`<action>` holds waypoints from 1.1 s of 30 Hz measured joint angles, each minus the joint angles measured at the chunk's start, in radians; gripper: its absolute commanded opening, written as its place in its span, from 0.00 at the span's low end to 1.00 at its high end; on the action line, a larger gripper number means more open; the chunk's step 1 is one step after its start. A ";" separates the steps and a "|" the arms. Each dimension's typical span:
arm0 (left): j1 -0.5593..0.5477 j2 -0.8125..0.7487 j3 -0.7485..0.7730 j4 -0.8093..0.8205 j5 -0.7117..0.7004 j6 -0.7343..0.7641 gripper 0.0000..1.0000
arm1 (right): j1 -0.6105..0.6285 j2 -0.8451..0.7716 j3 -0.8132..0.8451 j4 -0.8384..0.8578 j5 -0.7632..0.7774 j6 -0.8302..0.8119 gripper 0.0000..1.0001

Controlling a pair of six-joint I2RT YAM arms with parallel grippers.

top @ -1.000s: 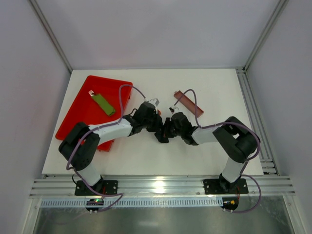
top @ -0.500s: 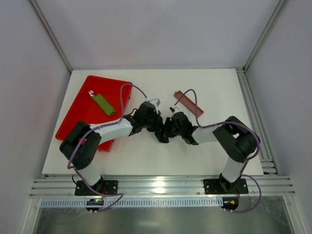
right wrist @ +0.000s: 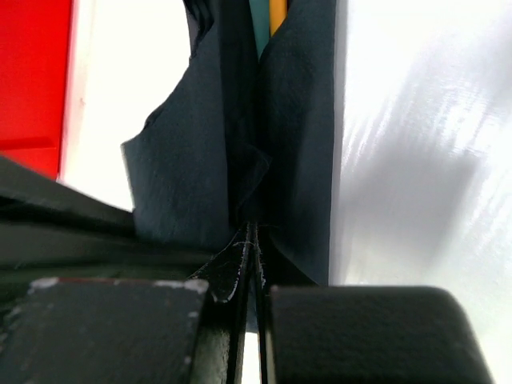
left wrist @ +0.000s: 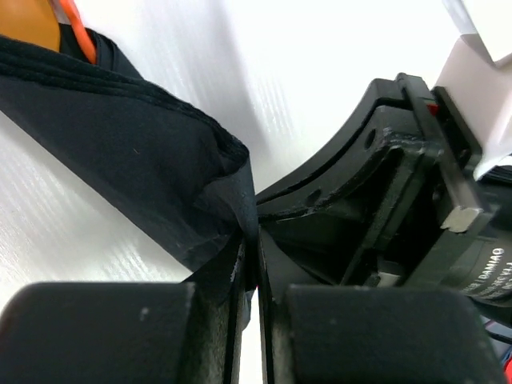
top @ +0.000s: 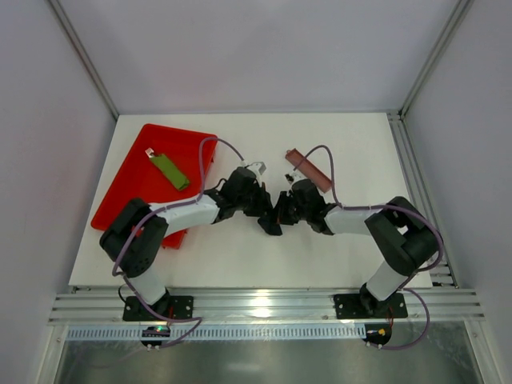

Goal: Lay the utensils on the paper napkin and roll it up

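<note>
The left gripper (left wrist: 250,278) is clamped shut on a fold of the black paper napkin (left wrist: 136,152), which bunches just ahead of its fingertips. An orange utensil (left wrist: 36,20) pokes out farther ahead. The right gripper (right wrist: 254,268) is closed beside the same napkin, with a yellow utensil (right wrist: 277,14) ahead and the red tray (right wrist: 32,72) to its left.

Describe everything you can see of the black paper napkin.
The paper napkin is thin, matte black, creased and folded over on the white table. The left gripper pinches its edge shut. Orange and yellow utensils poke from its folds.
</note>
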 measured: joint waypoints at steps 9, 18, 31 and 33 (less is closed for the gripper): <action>0.000 0.044 0.000 -0.032 -0.005 0.010 0.06 | -0.058 -0.084 -0.012 -0.011 -0.026 -0.026 0.04; -0.002 0.058 0.000 -0.037 -0.002 0.019 0.06 | -0.070 -0.089 -0.021 -0.035 0.008 -0.056 0.04; -0.002 0.058 0.018 -0.045 0.003 0.018 0.07 | -0.082 -0.030 -0.021 -0.087 0.082 -0.072 0.04; -0.002 0.061 0.026 -0.045 0.006 0.014 0.08 | -0.079 -0.023 -0.019 -0.080 0.080 -0.072 0.04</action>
